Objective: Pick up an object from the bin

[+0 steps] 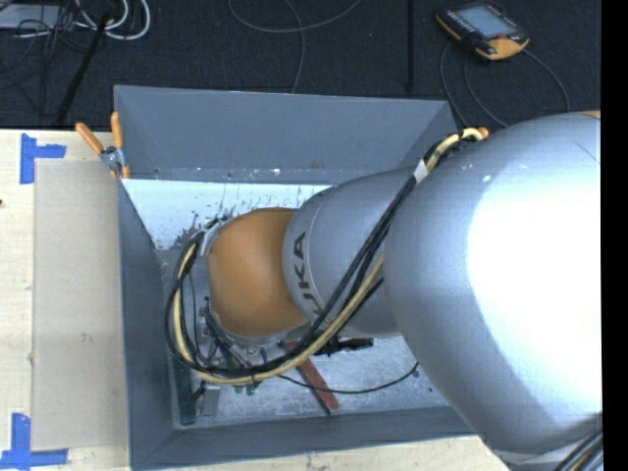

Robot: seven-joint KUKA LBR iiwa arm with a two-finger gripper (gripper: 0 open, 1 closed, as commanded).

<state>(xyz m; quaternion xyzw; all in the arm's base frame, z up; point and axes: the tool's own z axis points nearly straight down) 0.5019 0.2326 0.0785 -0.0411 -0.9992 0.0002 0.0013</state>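
I cannot tell how my jaws stand. Lifting blind, they could snag the brown stick (319, 389) beside them.

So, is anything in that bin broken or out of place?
Nothing looks broken or spilled. The arm reaches deep into the grey bin, hiding most of its floor. A reddish-brown stick lies slanted near the front wall, partly under the arm, and dark specks dot the floor at the back.
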